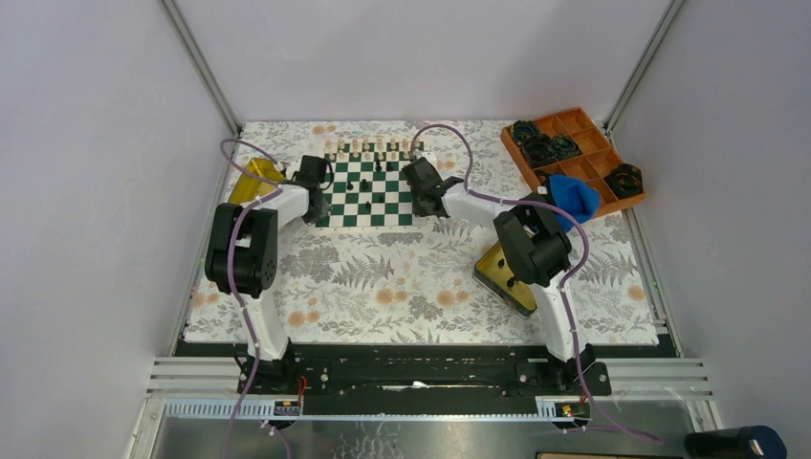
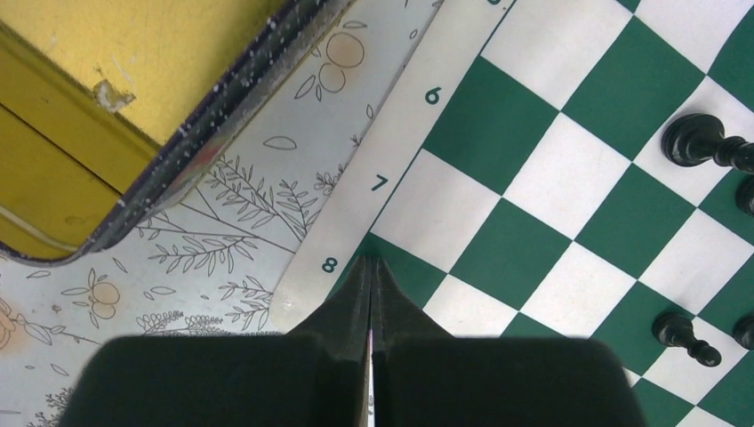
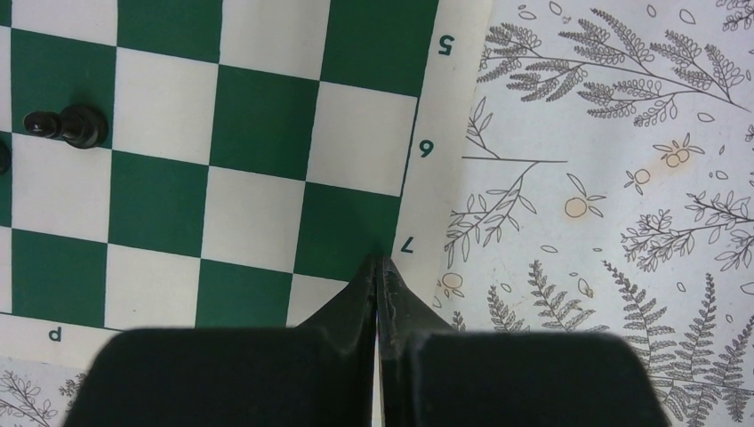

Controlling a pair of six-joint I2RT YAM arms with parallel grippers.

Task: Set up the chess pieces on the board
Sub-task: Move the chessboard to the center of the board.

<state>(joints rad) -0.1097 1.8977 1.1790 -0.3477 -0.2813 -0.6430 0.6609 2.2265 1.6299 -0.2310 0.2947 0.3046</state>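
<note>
While the board (image 1: 371, 191) lies flat between the two claws, a row of cream pieces (image 1: 373, 148) stands along its far edge, beyond both sets of fingertips, and a few black pieces (image 1: 366, 182) are scattered over the squares nearer the middle. In the left wrist view two of the black ones sit ahead and to the right of the left claw (image 2: 372, 267), one larger (image 2: 702, 142) and one a small pawn (image 2: 685, 336). The left claw is clenched with nothing between its fingers, its tips over the corner square beside the printed 8. The right claw (image 3: 381, 264) is clenched and empty too, its tips at the board's edge next to the printed 7, with one black pawn (image 3: 67, 126) ahead and well to its left. A gold tin (image 2: 80, 107) rests on the flowered cloth (image 1: 383, 287) just ahead and left of the left claw. Another gold tin (image 1: 504, 273) lies behind the right claw, partly under that arm. Off to the right of the right claw, an orange tray (image 1: 574, 158) holds black rings (image 1: 540, 145), and a blue cloth (image 1: 574, 196) sits against its near side
</note>
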